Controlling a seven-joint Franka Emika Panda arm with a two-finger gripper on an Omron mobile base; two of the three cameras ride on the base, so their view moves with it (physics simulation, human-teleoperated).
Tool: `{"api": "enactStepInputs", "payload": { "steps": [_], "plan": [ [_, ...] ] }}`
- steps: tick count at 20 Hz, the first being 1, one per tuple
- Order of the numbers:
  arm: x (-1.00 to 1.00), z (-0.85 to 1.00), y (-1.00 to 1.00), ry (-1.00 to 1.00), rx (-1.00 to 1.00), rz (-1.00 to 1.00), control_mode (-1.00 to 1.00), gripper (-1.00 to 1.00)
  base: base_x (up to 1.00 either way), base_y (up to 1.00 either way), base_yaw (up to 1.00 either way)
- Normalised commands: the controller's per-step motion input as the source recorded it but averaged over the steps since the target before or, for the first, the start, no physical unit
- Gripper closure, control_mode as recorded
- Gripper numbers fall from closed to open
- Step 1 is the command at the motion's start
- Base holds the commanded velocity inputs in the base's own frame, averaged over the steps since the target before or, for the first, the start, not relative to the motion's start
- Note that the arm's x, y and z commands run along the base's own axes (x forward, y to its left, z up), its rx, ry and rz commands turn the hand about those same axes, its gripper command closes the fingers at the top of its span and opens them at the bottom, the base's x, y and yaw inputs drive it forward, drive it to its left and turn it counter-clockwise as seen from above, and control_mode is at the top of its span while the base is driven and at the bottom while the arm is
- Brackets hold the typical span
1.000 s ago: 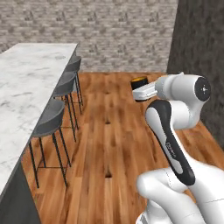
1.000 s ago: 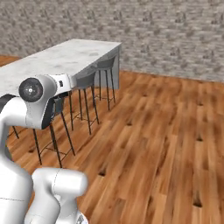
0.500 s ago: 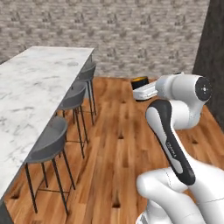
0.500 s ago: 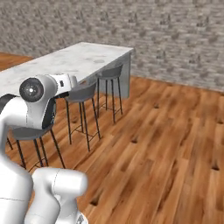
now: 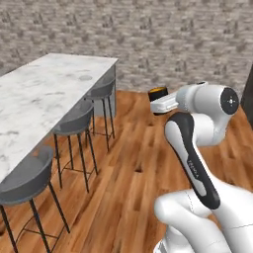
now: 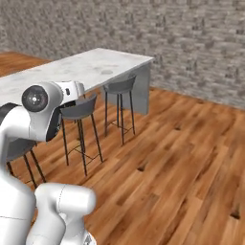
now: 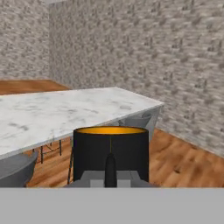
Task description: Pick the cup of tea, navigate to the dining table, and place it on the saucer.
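The cup of tea (image 7: 110, 151), a black mug with orange-brown liquid at its top, sits between my fingers close to the camera. From the left base it shows as a small black cup (image 5: 158, 93) held in the air in front of my arm, with my gripper (image 5: 159, 102) shut on it. The dining table (image 5: 44, 94), a long white marble slab, stretches along the left; it also lies ahead (image 6: 91, 67) and beyond the cup (image 7: 52, 111). A faint pale grey disc, apparently the saucer (image 5: 84, 77), lies near the table's far end (image 6: 106, 72).
Three grey bar stools (image 5: 74, 123) stand along the table's near side, all of them in the right base view (image 6: 119, 87). A brick wall (image 5: 173, 44) closes the back. Open wooden floor (image 6: 182, 158) spreads to the right of the stools.
The whole picture has shifted: the base has moved, and the table and stools now sit more toward the middle of the views. The cup stays held in the gripper.
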Motion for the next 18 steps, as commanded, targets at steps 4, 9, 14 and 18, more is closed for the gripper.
{"api": "enactStepInputs", "payload": {
  "steps": [4,9,14,18],
  "plan": [
    [0.0,0.0,0.0,0.0,0.0,0.0,1.0,1.0,0.83,-0.84,0.33],
    [0.0,0.0,0.0,0.0,0.0,0.0,1.0,1.0,0.97,-0.79,0.39],
    [0.0,0.0,0.0,0.0,0.0,0.0,1.0,1.0,0.98,-0.83,0.38],
    [0.0,0.0,0.0,0.0,0.0,0.0,1.0,1.0,0.94,-0.88,0.35]
  ]
}}
